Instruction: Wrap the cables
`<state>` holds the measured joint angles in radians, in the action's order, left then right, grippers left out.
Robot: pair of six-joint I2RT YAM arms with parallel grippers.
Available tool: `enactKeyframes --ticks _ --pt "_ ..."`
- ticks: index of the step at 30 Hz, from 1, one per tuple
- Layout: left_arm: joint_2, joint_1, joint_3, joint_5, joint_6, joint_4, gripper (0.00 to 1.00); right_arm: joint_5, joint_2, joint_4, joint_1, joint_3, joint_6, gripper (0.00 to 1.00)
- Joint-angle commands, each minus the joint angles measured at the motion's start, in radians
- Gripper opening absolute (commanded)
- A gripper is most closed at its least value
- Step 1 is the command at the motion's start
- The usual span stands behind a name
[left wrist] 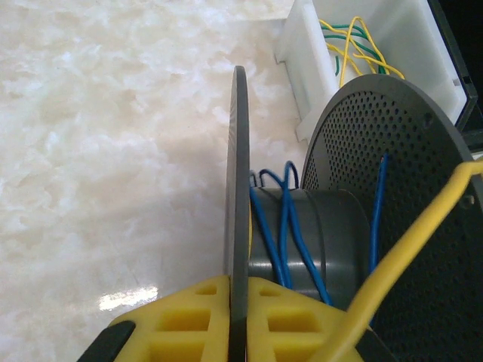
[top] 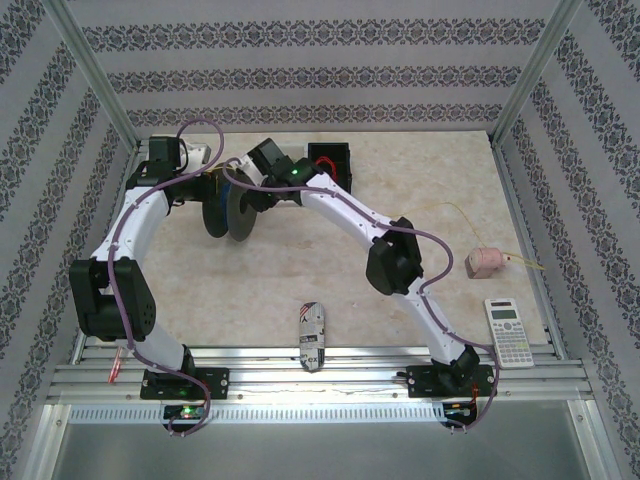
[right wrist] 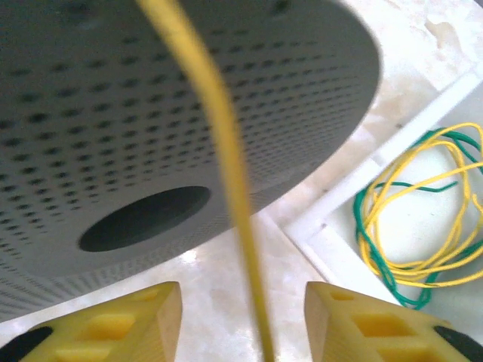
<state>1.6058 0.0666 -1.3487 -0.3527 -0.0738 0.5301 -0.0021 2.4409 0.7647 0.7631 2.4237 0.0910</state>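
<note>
Top external view. Both arms reach to a grey spool (top: pixel 228 208) standing on edge on the counter (top: pixel 420 180). The left gripper (top: pixel 205 188) meets the spool from the left and the right gripper (top: pixel 258 195) from the right. From this height I cannot tell how far either gripper is open. Well to the right of the spool lie a pink object (top: pixel 487 262), with a thin yellow strand (top: pixel 527 263) beside it, and a calculator (top: pixel 510 332). A patterned packet (top: pixel 312 335) lies on the near side of the spool, by the arm bases.

Left wrist view. The left gripper (left wrist: pixel 238 320) is clamped on the spool (left wrist: pixel 343 234), with the thin edge of the near flange pinched between its yellow fingers (left wrist: pixel 189 317). Blue wire (left wrist: pixel 290 226) is wound on the core between the flanges. The yellow cable (left wrist: pixel 411 245) slants across the far, perforated flange, just right of the gripper. Whether it touches a finger cannot be told. Beyond the spool, a white bin (left wrist: pixel 302 68) holds loose yellow and green wires (left wrist: pixel 355 45).

Right wrist view. The right gripper (right wrist: pixel 243 324) stands moderately wide, its fingers (right wrist: pixel 136 324) well apart. The yellow cable (right wrist: pixel 219 151) runs between them, touching neither, and continues up across the perforated face of the spool (right wrist: pixel 287 90), beside the centre hole (right wrist: pixel 143 219). To the right of the spool sits the white bin (right wrist: pixel 321 226) with the loose wires (right wrist: pixel 407 219).
</note>
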Motion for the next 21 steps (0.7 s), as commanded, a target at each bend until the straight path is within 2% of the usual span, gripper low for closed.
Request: enactKeyframes --ticks 1,6,10,13,19,21 --pt "-0.015 -0.008 -0.033 -0.002 -0.019 0.030 0.05 0.030 -0.031 -0.017 -0.022 -0.003 0.016 0.42" --pt "-0.011 -0.008 -0.036 -0.005 -0.021 0.037 0.04 0.015 -0.005 -0.010 -0.039 0.028 0.019 0.27" --pt "-0.007 -0.008 -0.043 -0.014 -0.032 0.054 0.12 0.003 0.006 -0.011 -0.040 0.037 0.024 0.09" --pt "-0.009 -0.008 -0.040 -0.020 -0.037 0.062 0.15 -0.004 0.012 -0.013 -0.038 0.038 0.024 0.00" --pt "-0.020 -0.008 -0.040 -0.019 -0.039 0.071 0.17 -0.012 0.017 -0.016 -0.038 0.035 0.026 0.00" --pt "-0.023 -0.007 -0.041 -0.018 -0.040 0.074 0.21 -0.016 0.018 -0.016 -0.039 0.035 0.027 0.00"
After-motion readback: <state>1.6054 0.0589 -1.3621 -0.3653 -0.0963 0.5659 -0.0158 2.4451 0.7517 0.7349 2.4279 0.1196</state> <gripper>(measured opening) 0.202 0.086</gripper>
